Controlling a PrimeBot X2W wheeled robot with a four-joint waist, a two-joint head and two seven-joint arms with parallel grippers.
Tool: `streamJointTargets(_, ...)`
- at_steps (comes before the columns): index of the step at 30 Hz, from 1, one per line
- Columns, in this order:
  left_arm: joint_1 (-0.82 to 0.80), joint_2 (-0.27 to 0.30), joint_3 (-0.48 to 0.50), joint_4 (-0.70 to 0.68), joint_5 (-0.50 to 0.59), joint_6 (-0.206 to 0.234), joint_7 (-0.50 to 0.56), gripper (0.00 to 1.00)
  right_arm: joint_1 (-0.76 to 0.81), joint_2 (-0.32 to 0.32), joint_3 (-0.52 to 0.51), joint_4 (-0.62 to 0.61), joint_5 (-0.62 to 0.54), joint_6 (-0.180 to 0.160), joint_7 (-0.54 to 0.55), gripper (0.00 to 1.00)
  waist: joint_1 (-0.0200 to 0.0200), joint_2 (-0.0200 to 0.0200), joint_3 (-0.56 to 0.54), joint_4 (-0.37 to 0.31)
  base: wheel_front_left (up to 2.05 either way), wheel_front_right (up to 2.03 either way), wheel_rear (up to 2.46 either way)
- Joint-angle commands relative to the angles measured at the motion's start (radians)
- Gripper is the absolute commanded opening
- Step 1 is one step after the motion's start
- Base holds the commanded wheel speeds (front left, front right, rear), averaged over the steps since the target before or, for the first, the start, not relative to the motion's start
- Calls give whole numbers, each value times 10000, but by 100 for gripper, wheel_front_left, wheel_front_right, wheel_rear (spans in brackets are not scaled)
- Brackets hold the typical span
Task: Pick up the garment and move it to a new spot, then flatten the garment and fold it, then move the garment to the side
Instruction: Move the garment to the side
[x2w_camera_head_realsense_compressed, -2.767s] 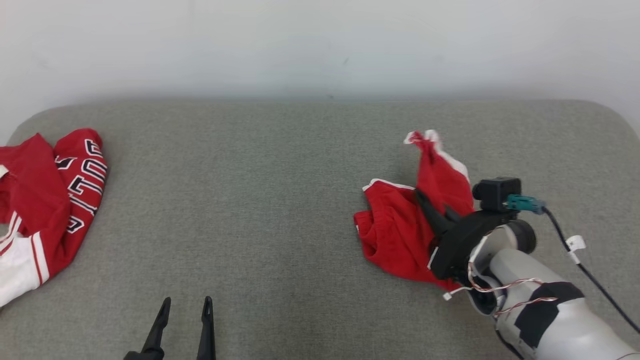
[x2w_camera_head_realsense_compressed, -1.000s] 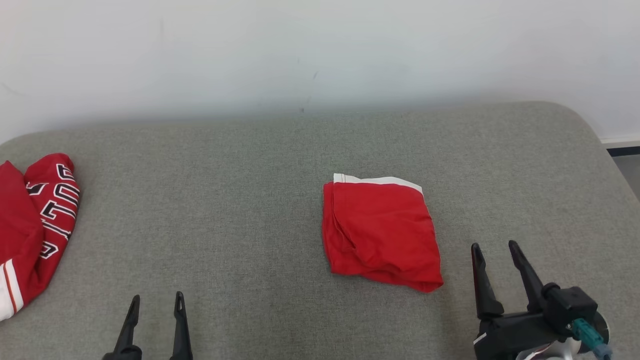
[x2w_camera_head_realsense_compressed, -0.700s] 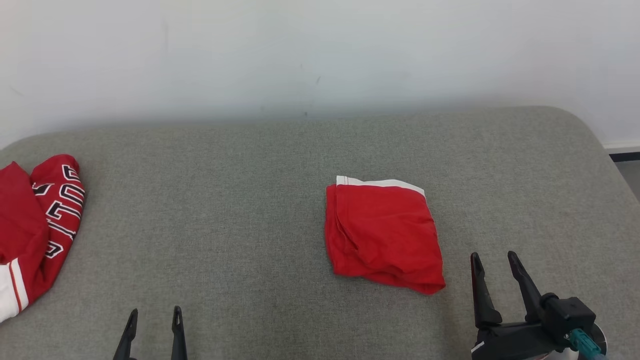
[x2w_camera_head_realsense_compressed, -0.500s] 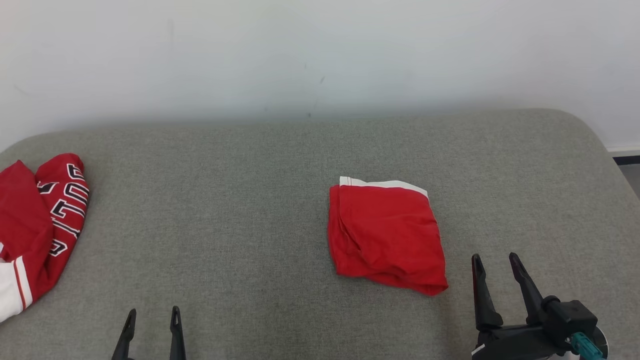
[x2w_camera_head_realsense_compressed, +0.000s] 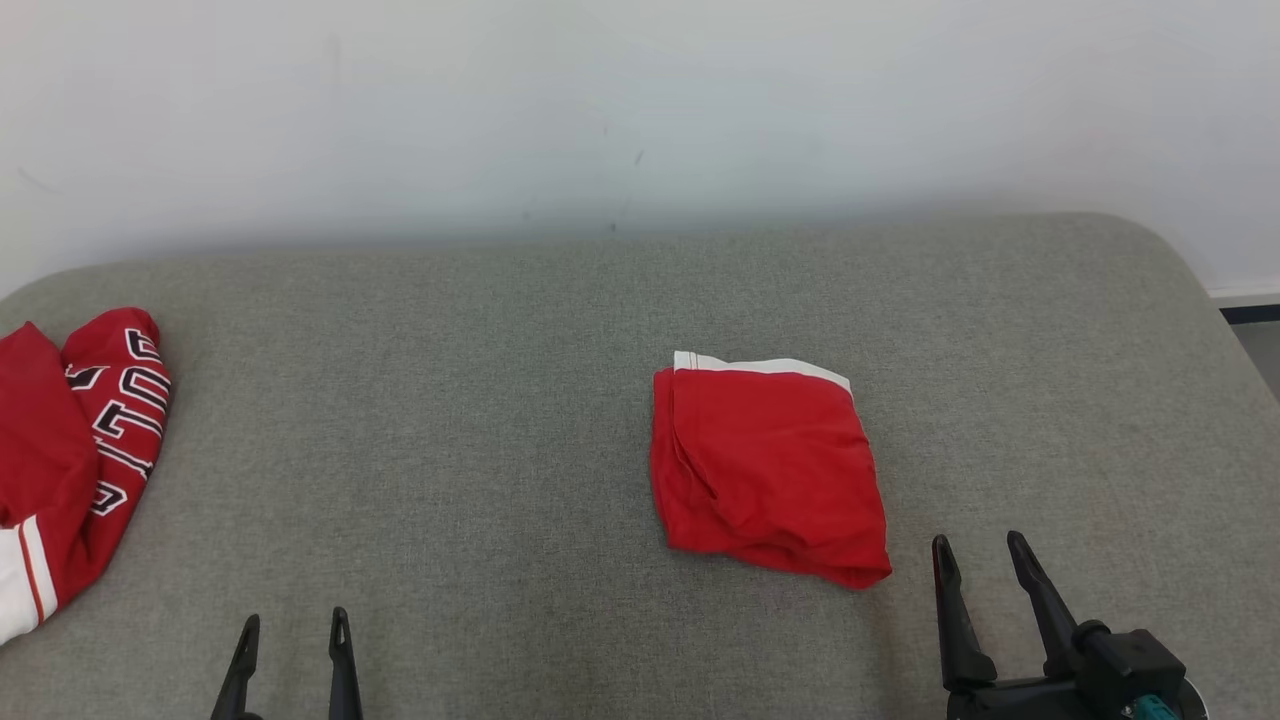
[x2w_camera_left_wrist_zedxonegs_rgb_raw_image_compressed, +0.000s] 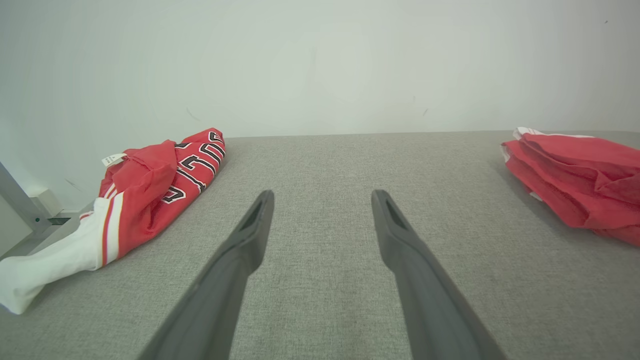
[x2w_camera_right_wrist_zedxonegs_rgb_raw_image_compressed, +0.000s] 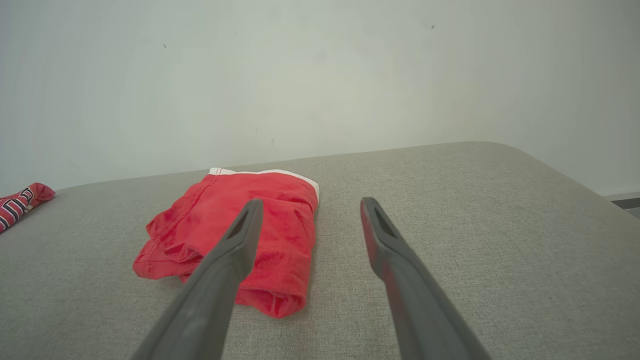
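The garment (x2w_camera_head_realsense_compressed: 768, 468) is a red piece with a white band along its far edge, lying folded into a rough square on the grey cushioned surface (x2w_camera_head_realsense_compressed: 480, 400), right of centre. It also appears in the left wrist view, garment (x2w_camera_left_wrist_zedxonegs_rgb_raw_image_compressed: 575, 175), and in the right wrist view, garment (x2w_camera_right_wrist_zedxonegs_rgb_raw_image_compressed: 240, 225). My right gripper (x2w_camera_head_realsense_compressed: 982, 555) stands open just off the garment's near right corner, apart from it, nothing between its fingers (x2w_camera_right_wrist_zedxonegs_rgb_raw_image_compressed: 235, 240). My left gripper (x2w_camera_head_realsense_compressed: 292, 625) is open and empty at the lower left, far from the garment.
A second red garment with black and white lettering and white striped trim (x2w_camera_head_realsense_compressed: 70, 440) lies bunched at the surface's left edge, also in the left wrist view (x2w_camera_left_wrist_zedxonegs_rgb_raw_image_compressed: 150, 185). A pale wall (x2w_camera_head_realsense_compressed: 640, 100) runs behind. The surface's rounded right corner (x2w_camera_head_realsense_compressed: 1190, 270) drops to the floor.
The right gripper let go of the garment, which now lies folded, and drew back toward me to the lower right. The camera shifted slightly over the last second; the right gripper sank a little lower in view.
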Motion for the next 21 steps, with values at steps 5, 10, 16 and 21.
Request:
streamJointTargets(5, -67, -6, 49, 2, -26, 59, -33, 100, 193, 47, 113, -79, -114, -23, -3, 100, 0, 0, 19, -18, 0, 0, 0)
streamJointTargets(10, -57, -6, 79, 38, 62, 45, -33, 100, 158, 52, 200, -102, -228, -23, -3, 100, 0, 0, 39, 1, 0, 0, 0)
streamJointTargets(16, -97, -6, 84, 63, 86, 36, -33, 100, 88, 56, 189, -49, -243, -23, -4, 100, 0, 0, 60, 36, 0, 0, 0)
streamJointTargets(21, -54, -6, 84, 77, 28, 54, -33, 100, 30, 57, 230, -15, -280, -23, -3, 100, 0, 0, 69, 31, 0, 0, 0)
